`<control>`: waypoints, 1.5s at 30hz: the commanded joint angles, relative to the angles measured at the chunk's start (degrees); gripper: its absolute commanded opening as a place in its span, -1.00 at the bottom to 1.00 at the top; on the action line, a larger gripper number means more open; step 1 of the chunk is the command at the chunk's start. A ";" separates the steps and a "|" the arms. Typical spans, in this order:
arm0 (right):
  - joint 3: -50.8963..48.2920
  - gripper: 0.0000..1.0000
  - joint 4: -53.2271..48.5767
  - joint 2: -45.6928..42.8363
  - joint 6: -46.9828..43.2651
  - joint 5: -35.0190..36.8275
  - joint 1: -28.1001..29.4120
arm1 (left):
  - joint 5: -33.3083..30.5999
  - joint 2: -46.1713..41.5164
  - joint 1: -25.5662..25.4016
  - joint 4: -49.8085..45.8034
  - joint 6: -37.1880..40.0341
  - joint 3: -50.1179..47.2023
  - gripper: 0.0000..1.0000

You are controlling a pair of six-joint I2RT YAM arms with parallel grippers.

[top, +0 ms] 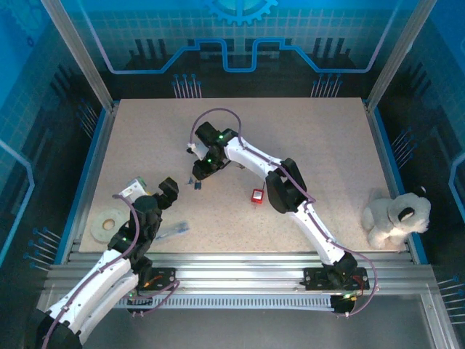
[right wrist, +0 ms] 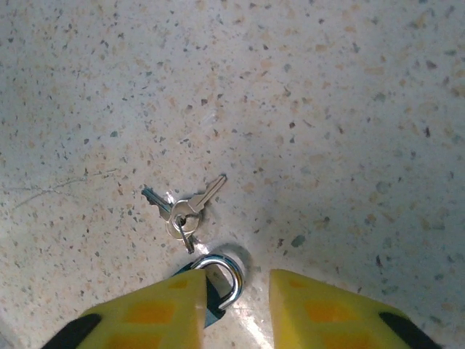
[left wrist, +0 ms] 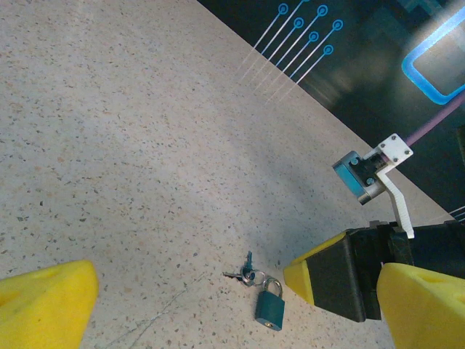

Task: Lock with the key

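Observation:
A small ring of keys (right wrist: 182, 209) lies on the speckled table, one key tinted teal (right wrist: 155, 198), one plain silver. Just below it lies a teal padlock (right wrist: 213, 294) with a silver shackle (right wrist: 231, 275). My right gripper (right wrist: 236, 294) hovers low over the padlock, jaws apart, the shackle showing in the gap and nothing gripped. The left wrist view shows the keys (left wrist: 245, 273) and teal padlock (left wrist: 269, 306) beside a yellow right finger (left wrist: 309, 270). My left gripper (left wrist: 236, 291) stands wide open and empty, well back from them. From above, the right gripper (top: 200, 174) is mid-table and the left gripper (top: 168, 190) is to its left.
A red padlock (top: 256, 196) lies right of the right gripper. A roll of tape (top: 109, 222) sits at the left edge, and a bluish object (top: 174, 230) lies near the front. A plush dog (top: 396, 217) rests at the right edge.

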 commanded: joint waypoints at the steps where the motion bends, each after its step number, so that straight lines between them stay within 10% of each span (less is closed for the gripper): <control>1: 1.90 -0.19 -2.55 -0.53 -1.44 1.78 -0.38 | -0.89 0.03 0.27 0.37 -0.83 -0.39 0.98; 14: -15.40 0.98 6.50 -21.51 -1.72 11.21 1.00 | -0.56 0.14 0.25 -1.32 -3.41 0.62 0.99; 31: -53.04 1.00 18.00 -51.97 16.26 32.21 4.82 | 1.97 10.90 -0.01 -3.62 -2.03 6.36 0.98; 45: -59.77 1.00 4.84 -51.25 37.00 43.47 9.89 | 2.33 23.99 -1.36 -7.86 0.53 13.94 0.99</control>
